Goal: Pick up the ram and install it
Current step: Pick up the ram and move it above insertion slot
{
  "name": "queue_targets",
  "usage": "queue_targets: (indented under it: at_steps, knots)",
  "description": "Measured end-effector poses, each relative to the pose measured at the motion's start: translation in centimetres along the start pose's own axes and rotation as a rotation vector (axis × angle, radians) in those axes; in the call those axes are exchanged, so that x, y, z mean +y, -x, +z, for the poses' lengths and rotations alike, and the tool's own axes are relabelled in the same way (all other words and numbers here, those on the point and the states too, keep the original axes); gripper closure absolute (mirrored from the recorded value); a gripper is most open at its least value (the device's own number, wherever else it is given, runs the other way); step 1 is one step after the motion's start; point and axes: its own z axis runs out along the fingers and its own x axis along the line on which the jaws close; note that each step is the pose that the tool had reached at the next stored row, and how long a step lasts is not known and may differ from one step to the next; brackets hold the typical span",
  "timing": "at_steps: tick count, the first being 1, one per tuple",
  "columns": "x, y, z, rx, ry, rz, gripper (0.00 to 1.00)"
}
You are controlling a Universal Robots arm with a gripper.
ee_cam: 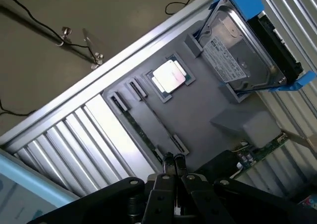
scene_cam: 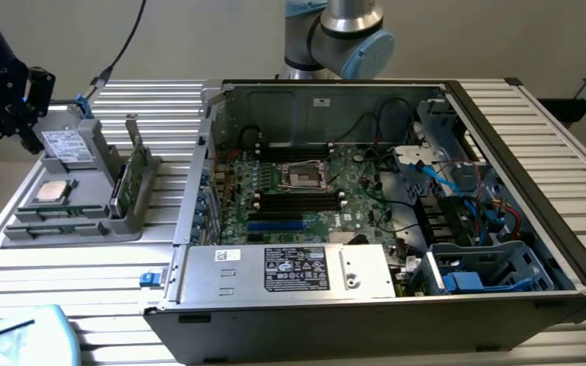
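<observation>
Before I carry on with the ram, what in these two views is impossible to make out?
- Wrist view: the ram sits edge-on in the tray, so its chips and label are hidden.
- Wrist view: whether the shut gripper touches the ram; the tips overlap its end.
- Exterior view: the motherboard slots are too small to judge their latches.
- Exterior view: the gripper is cut off by the left edge.

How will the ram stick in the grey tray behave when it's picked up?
The ram appears to stand on its thin edge in a tray slot, so it probably tips if nudged sideways. It looks thin and flat: likely light and stiff.
</observation>
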Motion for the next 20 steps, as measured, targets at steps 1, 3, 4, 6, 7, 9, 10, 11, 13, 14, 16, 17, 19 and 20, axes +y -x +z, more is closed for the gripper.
queue_targets:
  at_steps: [1,3,4,6,7,9,10,11,13,14,16,17,19,20]
  knots:
    - [-0.01,0.0,0.11,0.0009,0.0004,-0.018,0.90]
    - [-0.02,0.0,0.32,0.0026,0.0013,-0.055,0.90]
    - [-0.03,0.0,0.43,0.0036,0.0017,-0.073,0.90]
    - [-0.04,0.0,0.64,0.0054,0.0027,-0.110,0.90]
    - [-0.05,0.0,0.74,0.0064,0.0030,-0.128,0.90]
    - [-0.05,0.0,0.95,0.0085,0.0036,-0.165,0.90]
    - [-0.06,0.0,1.04,0.0096,0.0040,-0.183,0.90]
    - [-0.07,0.0,1.14,0.0106,0.0042,-0.200,0.90]
    - [-0.08,0.0,1.32,0.0128,0.0049,-0.236,0.90]
    - [-0.09,0.0,1.41,0.0140,0.0052,-0.255,0.90]
    - [-0.10,0.0,1.58,0.0163,0.0058,-0.291,0.90]
    - [-0.11,0.0,1.67,0.0174,0.0060,-0.309,0.90]
    - [-0.12,0.0,1.84,0.0200,0.0066,-0.346,0.90]
    - [-0.12,0.0,1.91,0.0211,0.0068,-0.364,0.90]
